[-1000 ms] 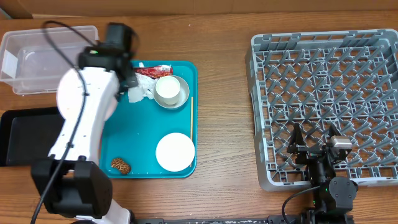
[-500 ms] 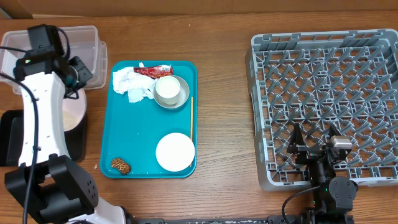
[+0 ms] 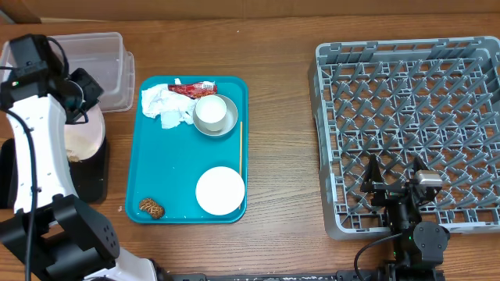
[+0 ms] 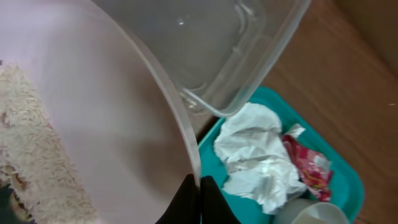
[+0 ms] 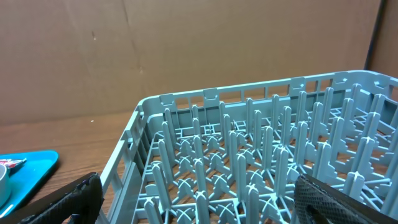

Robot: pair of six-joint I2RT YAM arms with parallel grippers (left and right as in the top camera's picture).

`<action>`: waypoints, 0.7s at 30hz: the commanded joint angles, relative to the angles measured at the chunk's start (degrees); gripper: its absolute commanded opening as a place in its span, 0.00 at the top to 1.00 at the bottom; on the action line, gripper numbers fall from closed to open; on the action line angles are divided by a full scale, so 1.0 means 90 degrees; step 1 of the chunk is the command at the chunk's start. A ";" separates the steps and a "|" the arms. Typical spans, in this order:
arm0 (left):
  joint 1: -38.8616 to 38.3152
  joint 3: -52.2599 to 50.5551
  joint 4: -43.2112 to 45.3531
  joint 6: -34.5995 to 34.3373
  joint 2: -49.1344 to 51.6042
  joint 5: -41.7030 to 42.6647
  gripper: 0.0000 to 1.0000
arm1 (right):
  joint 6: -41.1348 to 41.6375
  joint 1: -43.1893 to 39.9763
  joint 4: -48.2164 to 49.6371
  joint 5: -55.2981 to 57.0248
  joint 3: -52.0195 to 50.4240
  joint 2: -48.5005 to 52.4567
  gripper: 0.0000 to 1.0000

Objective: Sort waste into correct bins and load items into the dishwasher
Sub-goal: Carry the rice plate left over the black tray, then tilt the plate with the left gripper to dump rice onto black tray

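The left hand (image 4: 199, 198), pinched on the rim of the large plate (image 3: 84, 134), is no longer above the teal tray (image 3: 176, 168). It has swung away with the plate and now hangs just beside the clear tub (image 3: 105, 58), with the black tray (image 3: 94, 178) beneath it. The plate hangs below the hand more tilted than before, with rice (image 4: 28, 155) at its low edge. The napkin (image 3: 160, 105), partly hidden under the arm a second ago, lies uncovered.

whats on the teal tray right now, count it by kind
dishes: 3 (bowl, cup, small plate)
waste: 3 (napkin, red wrapper, brown lump)
wooden stick: 1
total: 7
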 commanded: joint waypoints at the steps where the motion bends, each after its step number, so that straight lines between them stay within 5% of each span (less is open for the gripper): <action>1: 0.0308 -0.0005 0.0107 0.0002 -0.0002 0.1127 0.96 | -0.0095 -0.0036 0.0044 -0.0007 -0.0063 -0.0068 0.00; 9: 0.0899 -0.0005 -0.0146 0.0236 -0.0002 0.1372 0.96 | -0.0095 -0.0036 0.0044 -0.0007 -0.0066 -0.0068 0.00; 21: 0.2018 -0.0007 -0.0449 0.1071 0.0005 0.3033 0.96 | -0.0095 -0.0036 0.0044 -0.0007 -0.0066 -0.0068 0.00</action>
